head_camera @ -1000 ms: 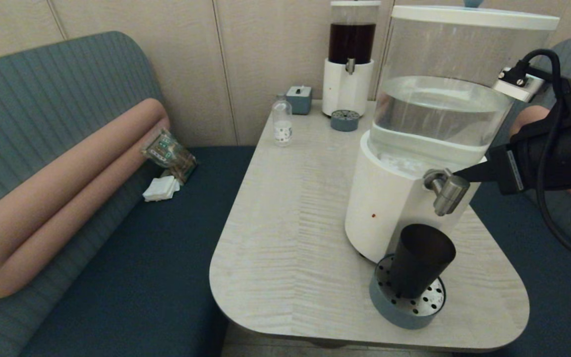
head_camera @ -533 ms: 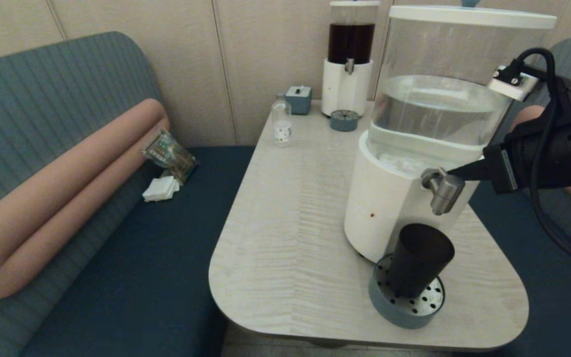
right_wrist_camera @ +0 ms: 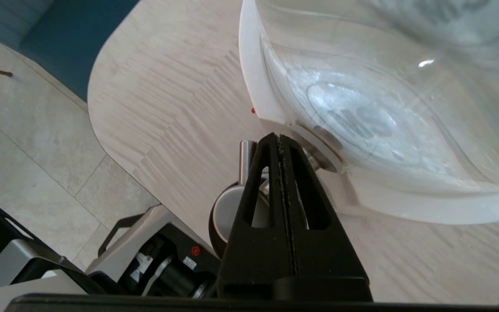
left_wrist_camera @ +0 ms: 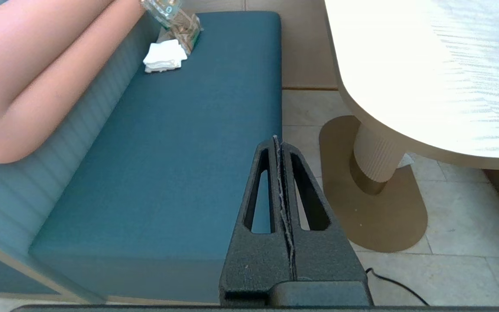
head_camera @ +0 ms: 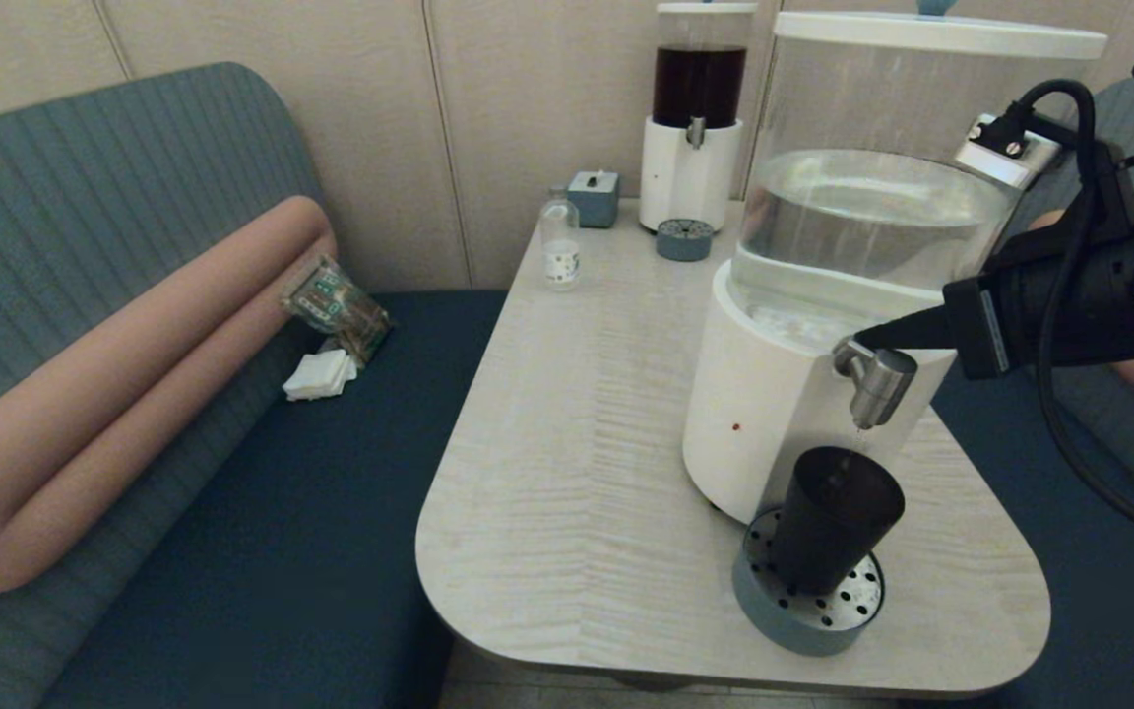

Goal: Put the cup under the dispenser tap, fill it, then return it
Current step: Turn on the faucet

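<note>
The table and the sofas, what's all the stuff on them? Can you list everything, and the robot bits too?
cup: one, black, on the drip tray below the dispenser tap.
dispenser tap: one, steel, front of the big dispenser.
big dispenser: one, white base and clear water tank, table's right side.
drip tray: one, grey-blue, near table edge.
small dispenser: one, white with dark liquid, far end.
small drip tray: one, grey-blue, before the small dispenser.
bottle: one, clear with white label, far left of the table.
box: one, grey-blue, by the wall.
table: one, pale wood.
packet: one, clear, on the left sofa.
napkins: one white stack, beside the packet.
sofas: two, teal, pink bolsters.
right tool: black, shut, tip at the tap's top.
left tool: black, shut, over the left sofa's edge.
</note>
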Tool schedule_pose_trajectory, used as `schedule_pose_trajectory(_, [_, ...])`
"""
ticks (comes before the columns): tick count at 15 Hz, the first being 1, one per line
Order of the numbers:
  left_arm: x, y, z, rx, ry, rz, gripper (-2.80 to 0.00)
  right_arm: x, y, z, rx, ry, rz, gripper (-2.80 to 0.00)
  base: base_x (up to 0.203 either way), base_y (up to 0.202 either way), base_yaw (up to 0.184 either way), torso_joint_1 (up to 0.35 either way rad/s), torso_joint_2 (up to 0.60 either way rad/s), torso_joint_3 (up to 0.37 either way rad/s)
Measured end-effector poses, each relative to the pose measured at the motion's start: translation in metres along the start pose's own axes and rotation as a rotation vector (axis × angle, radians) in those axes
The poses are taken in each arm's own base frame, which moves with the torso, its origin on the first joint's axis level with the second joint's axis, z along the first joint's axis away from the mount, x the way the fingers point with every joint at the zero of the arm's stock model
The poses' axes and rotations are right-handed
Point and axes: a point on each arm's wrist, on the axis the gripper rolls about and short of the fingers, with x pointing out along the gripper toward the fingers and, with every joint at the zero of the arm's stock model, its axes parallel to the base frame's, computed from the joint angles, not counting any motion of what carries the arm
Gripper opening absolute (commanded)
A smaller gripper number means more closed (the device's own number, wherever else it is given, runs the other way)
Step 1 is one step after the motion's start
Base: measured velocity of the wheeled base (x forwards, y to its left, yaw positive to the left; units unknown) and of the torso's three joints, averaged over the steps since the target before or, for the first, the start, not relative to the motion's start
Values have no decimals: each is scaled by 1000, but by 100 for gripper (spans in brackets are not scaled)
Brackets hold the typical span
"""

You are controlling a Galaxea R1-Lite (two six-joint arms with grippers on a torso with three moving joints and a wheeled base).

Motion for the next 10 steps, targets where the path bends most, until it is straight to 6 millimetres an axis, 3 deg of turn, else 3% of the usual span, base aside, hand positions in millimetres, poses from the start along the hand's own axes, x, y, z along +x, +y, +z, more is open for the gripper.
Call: schedule_pose_trajectory(10, [0, 0, 0, 0, 0, 0, -280, -5, 0, 3, -8, -65, 20, -280, 0, 0, 0, 0, 0, 0])
